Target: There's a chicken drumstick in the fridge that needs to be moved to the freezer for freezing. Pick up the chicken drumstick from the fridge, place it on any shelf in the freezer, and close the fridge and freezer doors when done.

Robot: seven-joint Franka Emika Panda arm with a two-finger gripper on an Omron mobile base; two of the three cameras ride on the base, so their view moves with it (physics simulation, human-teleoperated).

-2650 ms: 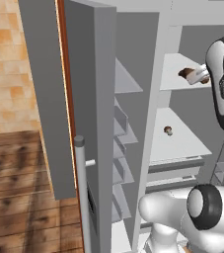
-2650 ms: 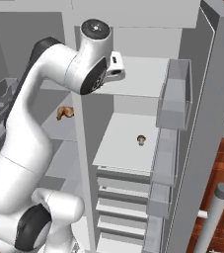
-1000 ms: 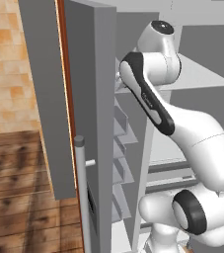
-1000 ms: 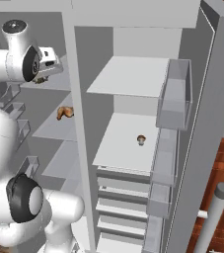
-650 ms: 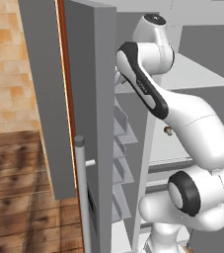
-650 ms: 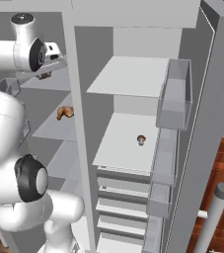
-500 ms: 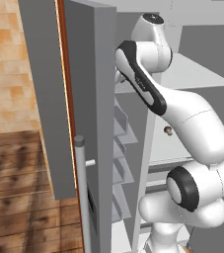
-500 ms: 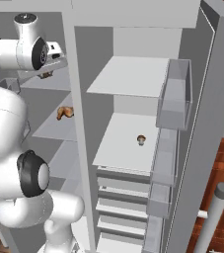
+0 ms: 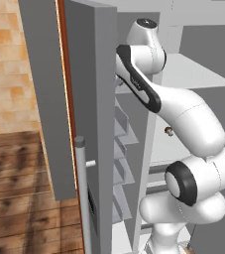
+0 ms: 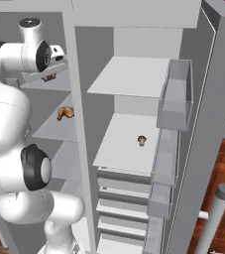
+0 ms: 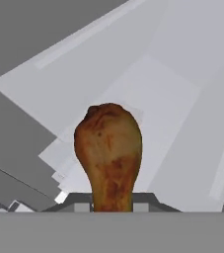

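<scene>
Glossy brown tapered chicken drumstick (image 11: 108,153) clamped between jaws.

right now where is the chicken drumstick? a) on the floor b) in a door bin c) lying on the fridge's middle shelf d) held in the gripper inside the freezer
d: the chicken drumstick sticks out from the gripper, above the slim shelves of the freezer.

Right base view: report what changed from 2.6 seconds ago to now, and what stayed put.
The white arm swung from the wide fridge compartment into the narrow freezer compartment. Its gripper carried the brown chicken drumstick along, and the drumstick is not released. Unchanged: the small round brown lump on the fridge shelf, the brown piece on a freezer shelf, and both grey doors open.
</scene>
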